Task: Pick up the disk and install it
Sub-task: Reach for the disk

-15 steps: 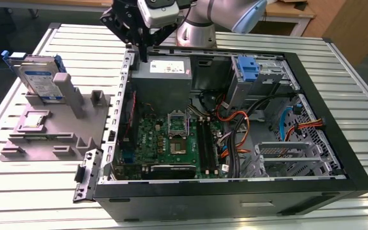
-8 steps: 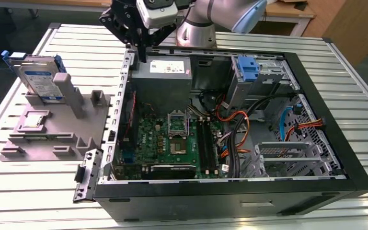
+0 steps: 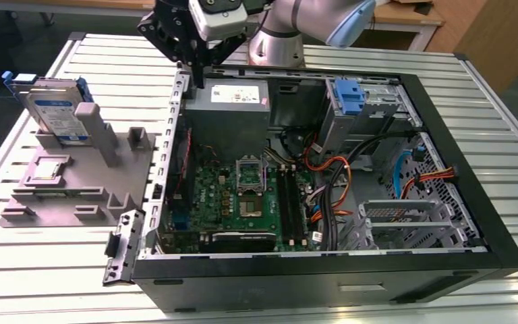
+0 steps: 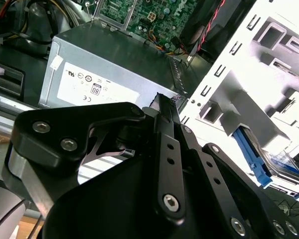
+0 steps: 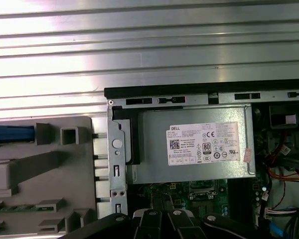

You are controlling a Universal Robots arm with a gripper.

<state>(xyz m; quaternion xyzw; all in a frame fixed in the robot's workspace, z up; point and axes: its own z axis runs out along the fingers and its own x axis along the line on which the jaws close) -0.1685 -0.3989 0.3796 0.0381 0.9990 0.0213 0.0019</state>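
Claw (image 3: 197, 77): clenched, fingers together on nothing. It hangs over the far corner of the computer case on the exterior view's left.
Disk (image 3: 59, 111): stands upright on edge in the grey fixture, on the exterior view's left of the case and well apart from the claw. Blue rails run along its edges.
Grey fixture (image 3: 79, 182): rests on the counter, just beside the case's side wall.
Computer case (image 3: 475, 202): lies on its side, open at the top.
Power-supply box (image 3: 232, 111): sits in the far corner of the case with its white sticker up. It is the item nearest below the claw in both wrist views.
Side wall (image 3: 176, 121): perforated metal, standing between the claw and the disk.
Motherboard (image 3: 241, 199): green, lying near of the power-supply box.
Blue bracket (image 3: 349, 98): sits in the far drive cage, towards the exterior view's right.
Cables (image 3: 340, 182): orange and black, running between the motherboard and the cages.
Counter (image 3: 43, 283): slatted metal, carrying the case and the fixture.
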